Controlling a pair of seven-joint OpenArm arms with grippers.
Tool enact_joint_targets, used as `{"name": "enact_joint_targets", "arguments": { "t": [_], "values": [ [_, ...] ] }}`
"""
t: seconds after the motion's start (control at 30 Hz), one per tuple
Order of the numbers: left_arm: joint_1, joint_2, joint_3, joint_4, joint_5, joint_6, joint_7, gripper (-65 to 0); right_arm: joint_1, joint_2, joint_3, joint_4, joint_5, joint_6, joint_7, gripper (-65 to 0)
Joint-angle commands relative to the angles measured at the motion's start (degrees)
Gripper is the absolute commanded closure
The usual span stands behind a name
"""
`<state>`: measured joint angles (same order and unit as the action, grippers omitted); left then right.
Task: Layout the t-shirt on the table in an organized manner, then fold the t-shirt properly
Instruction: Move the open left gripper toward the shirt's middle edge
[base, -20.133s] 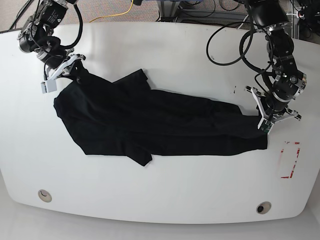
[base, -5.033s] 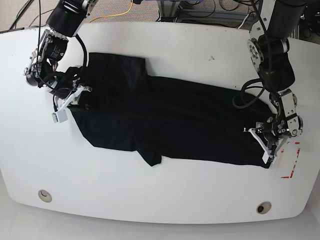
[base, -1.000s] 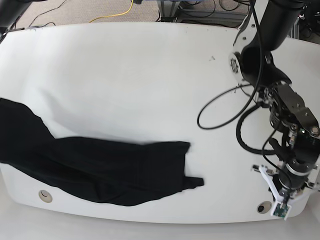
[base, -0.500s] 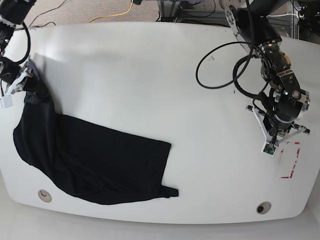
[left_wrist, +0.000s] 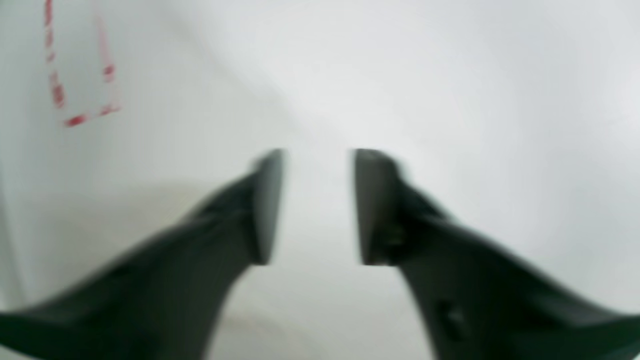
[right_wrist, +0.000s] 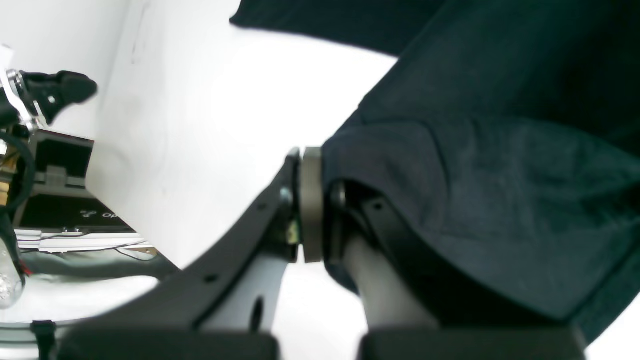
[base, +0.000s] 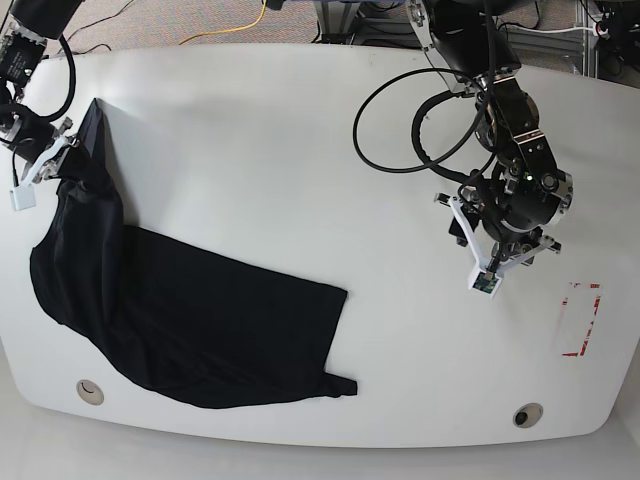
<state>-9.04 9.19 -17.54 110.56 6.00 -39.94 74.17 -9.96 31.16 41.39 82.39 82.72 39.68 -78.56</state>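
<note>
Half a second back the left gripper (base: 508, 255) hung over the tabletop's (base: 300, 130) right side, close above the red tape outline (base: 582, 320); now it sits further in toward the middle and well clear of that outline. Its fingers (left_wrist: 265, 205) stand apart with only bare white surface between them, holding nothing; the wrist view is blurred, but the gap is plain.

The right gripper (base: 62, 155) at the far left edge has lifted its corner of the t-shirt (base: 190, 320) higher and further back than before, so a narrow black strip now runs up to a peak beside it. Its fingers (right_wrist: 312, 205) are pinched tight on a fold of the black cloth, which drapes over one side of them in the wrist view.

The rest of the t-shirt lies much where it lay, spread over the front left part of the tabletop, its lower hem just beside the left grommet hole (base: 89, 391) and one pointed corner reaching toward the centre front. The right grommet hole (base: 527, 415) is well apart from it.

No container is anywhere on the tabletop.
</note>
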Motion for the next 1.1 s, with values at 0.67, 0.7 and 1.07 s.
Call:
{"name": "enact_joint_targets", "arguments": {
  "t": [0.67,0.7,1.07],
  "values": [
    [-9.64,-0.19,6.95,-32.81,-20.20,12.38,-17.42,-48.5,1.38,1.33,0.59,0.99,1.46,0.32,0.89,0.0],
    [-10.17,-0.19,6.95,-34.12,-20.64,13.00,-18.48,-48.5,1.47,1.24,0.59,0.99,1.46,0.32,0.89,0.0],
    [-16.94,-0.19,6.86,-55.49,-24.68,14.67,-32.55,-48.5,1.47,1.24,0.86,0.91,1.46,0.32,0.98,0.0]
  ]
}}
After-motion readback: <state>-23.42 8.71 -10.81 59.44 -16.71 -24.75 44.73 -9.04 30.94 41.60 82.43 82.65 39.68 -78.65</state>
